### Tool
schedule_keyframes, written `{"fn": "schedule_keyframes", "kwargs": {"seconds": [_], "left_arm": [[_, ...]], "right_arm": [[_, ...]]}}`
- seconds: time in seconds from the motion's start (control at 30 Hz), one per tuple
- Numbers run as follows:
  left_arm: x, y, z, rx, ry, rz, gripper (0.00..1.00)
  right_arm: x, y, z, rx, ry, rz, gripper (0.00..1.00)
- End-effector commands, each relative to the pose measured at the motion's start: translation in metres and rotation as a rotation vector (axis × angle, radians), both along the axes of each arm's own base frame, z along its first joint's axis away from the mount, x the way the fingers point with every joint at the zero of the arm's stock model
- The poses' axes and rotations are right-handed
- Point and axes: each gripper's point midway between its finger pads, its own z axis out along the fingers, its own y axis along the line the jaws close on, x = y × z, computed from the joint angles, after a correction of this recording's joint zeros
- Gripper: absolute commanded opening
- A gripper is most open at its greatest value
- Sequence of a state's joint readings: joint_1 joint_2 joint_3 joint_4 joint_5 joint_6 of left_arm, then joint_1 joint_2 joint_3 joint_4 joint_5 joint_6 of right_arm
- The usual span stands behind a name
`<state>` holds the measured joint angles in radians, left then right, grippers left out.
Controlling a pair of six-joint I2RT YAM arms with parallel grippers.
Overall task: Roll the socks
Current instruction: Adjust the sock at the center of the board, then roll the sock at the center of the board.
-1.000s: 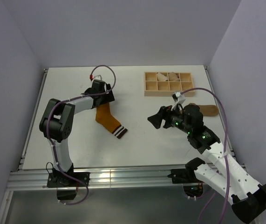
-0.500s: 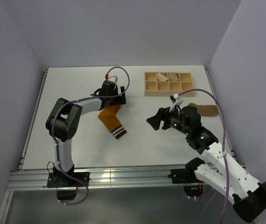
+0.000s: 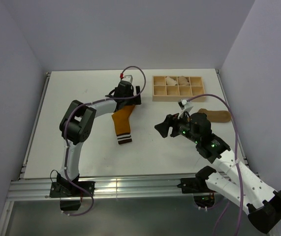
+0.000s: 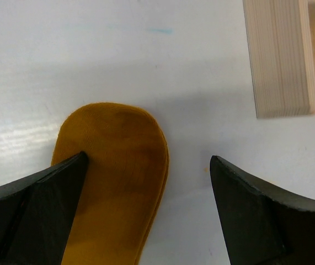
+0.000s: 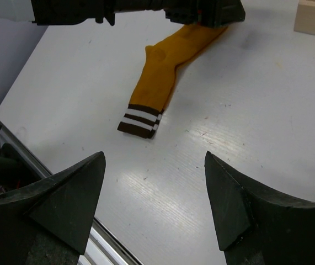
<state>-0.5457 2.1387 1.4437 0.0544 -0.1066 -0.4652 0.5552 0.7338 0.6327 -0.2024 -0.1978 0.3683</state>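
left gripper (image 4: 147, 161) released, jaws spread over mustard sock (image 4: 118, 165) toe, right gripper (image 5: 154, 157) released and empty, tan sock (image 3: 220, 116) (overhead view only) near table (image 3: 71, 103) right edge

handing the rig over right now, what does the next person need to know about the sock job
Left gripper: fingers open at the toe end of the mustard sock, nothing gripped.
Right gripper: open, empty, above the table right of centre.
Mustard sock: unrolled on the table, striped cuff toward the near edge.
Tan sock: unrolled at the far right, partly hidden by the right arm.
Done: nothing rolled yet.
Left: roll both socks.
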Motion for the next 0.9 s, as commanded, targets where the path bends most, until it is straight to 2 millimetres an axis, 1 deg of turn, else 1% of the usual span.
{"fn": "schedule_keyframes", "kwargs": {"seconds": [0.0,0.03,0.07,0.1,0.13,0.17,0.2,0.23,0.27,0.3,0.33,0.37,0.4,0.43,0.47,0.5,0.53,0.57,0.6,0.63,0.67,0.7,0.77,0.8,0.83,0.87], "left_arm": [[0.026,-0.005,0.030,-0.057,-0.067,0.039,0.99],[0.025,-0.006,0.047,-0.085,-0.097,0.041,0.99],[0.024,-0.005,0.060,-0.113,-0.112,0.056,1.00],[0.022,-0.003,0.094,-0.151,-0.162,0.063,0.99],[0.018,0.004,0.104,-0.159,-0.174,0.082,1.00],[0.014,0.008,0.119,-0.179,-0.188,0.094,1.00],[0.007,0.014,0.160,-0.217,-0.242,0.099,1.00],[-0.001,0.022,0.167,-0.214,-0.235,0.110,0.99],[-0.004,0.033,0.181,-0.222,-0.244,0.141,1.00],[-0.014,0.044,0.212,-0.248,-0.282,0.162,1.00],[-0.022,0.062,0.210,-0.220,-0.240,0.202,0.99],[-0.027,0.074,0.218,-0.227,-0.232,0.233,0.99],[-0.040,0.088,0.237,-0.244,-0.247,0.250,1.00],[-0.047,0.110,0.234,-0.226,-0.214,0.291,0.99],[-0.054,0.120,0.238,-0.234,-0.208,0.305,1.00],[-0.069,0.135,0.248,-0.248,-0.220,0.321,0.99],[-0.077,0.154,0.244,-0.235,-0.193,0.361,1.00],[-0.084,0.166,0.246,-0.237,-0.183,0.379,1.00],[-0.098,0.175,0.254,-0.249,-0.183,0.376,0.99],[-0.106,0.196,0.245,-0.216,-0.149,0.405,0.99],[-0.112,0.204,0.244,-0.209,-0.142,0.405,0.99],[-0.125,0.221,0.242,-0.191,-0.140,0.435,0.99],[-0.136,0.237,0.237,-0.157,-0.146,0.450,0.99],[-0.146,0.244,0.230,-0.149,-0.145,0.459,1.00],[-0.150,0.257,0.226,-0.134,-0.150,0.482,0.99],[-0.152,0.263,0.222,-0.125,-0.156,0.496,0.99]], "right_arm": [[0.004,0.004,0.015,-0.003,-0.074,0.010,0.79],[0.004,0.007,0.015,-0.005,-0.076,0.017,0.79],[0.005,0.010,0.020,0.000,-0.094,0.026,0.79],[0.007,0.012,0.020,-0.019,-0.112,0.029,0.80],[0.004,0.020,0.020,-0.032,-0.125,0.055,0.80],[0.006,0.025,0.017,-0.055,-0.134,0.065,0.80],[0.009,0.027,0.014,-0.097,-0.164,0.069,0.80],[0.003,0.039,0.011,-0.119,-0.180,0.112,0.80],[0.005,0.048,0.005,-0.154,-0.179,0.134,0.80],[0.005,0.053,0.003,-0.192,-0.203,0.161,0.80],[0.007,0.061,0.005,-0.211,-0.214,0.175,0.80],[0.006,0.073,-0.007,-0.260,-0.217,0.224,0.80],[0.006,0.080,-0.012,-0.285,-0.222,0.250,0.80],[0.007,0.088,-0.012,-0.300,-0.236,0.271,0.80],[0.004,0.100,-0.013,-0.330,-0.284,0.334,0.80],[0.005,0.109,-0.032,-0.380,-0.263,0.379,0.79],[0.004,0.122,-0.026,-0.378,-0.288,0.426,0.78],[0.004,0.130,-0.030,-0.399,-0.296,0.458,0.77],[0.002,0.137,-0.034,-0.430,-0.324,0.499,0.77],[0.006,0.147,-0.042,-0.454,-0.323,0.526,0.76],[0.009,0.150,-0.047,-0.491,-0.345,0.552,0.76],[0.012,0.158,-0.053,-0.521,-0.341,0.573,0.75],[0.015,0.159,-0.066,-0.591,-0.344,0.604,0.74],[0.015,0.161,-0.072,-0.609,-0.339,0.616,0.73],[0.019,0.165,-0.081,-0.629,-0.327,0.627,0.73],[0.020,0.166,-0.088,-0.649,-0.322,0.641,0.72]]}}
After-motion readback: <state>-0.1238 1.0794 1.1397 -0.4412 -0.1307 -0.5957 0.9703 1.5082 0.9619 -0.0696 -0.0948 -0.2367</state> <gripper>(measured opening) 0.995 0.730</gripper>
